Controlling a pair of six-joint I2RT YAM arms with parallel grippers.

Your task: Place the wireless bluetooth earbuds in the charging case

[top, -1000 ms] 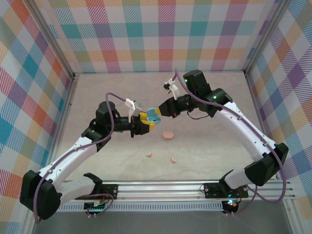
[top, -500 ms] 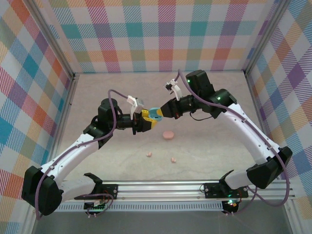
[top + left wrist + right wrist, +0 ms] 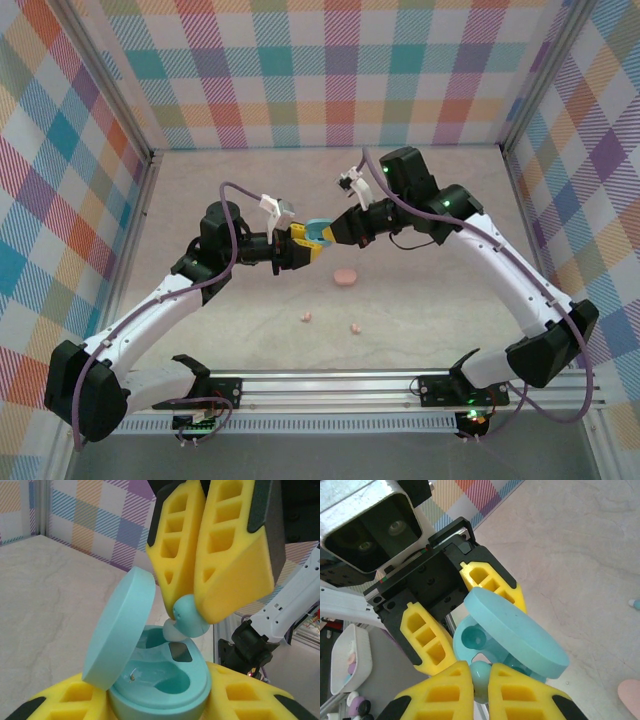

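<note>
Pastel plaid walls (image 3: 330, 70) enclose a beige marbled tabletop (image 3: 420, 300).

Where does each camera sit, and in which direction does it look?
Top external: above and behind the bases, looking down; both arms show, left gripper and right gripper meeting.
Left wrist: on the left wrist, looking along its fingers at the open blue case.
Right wrist: on the right wrist, looking past its fingers at the blue earbud.
Shared: all show the blue case.
</note>
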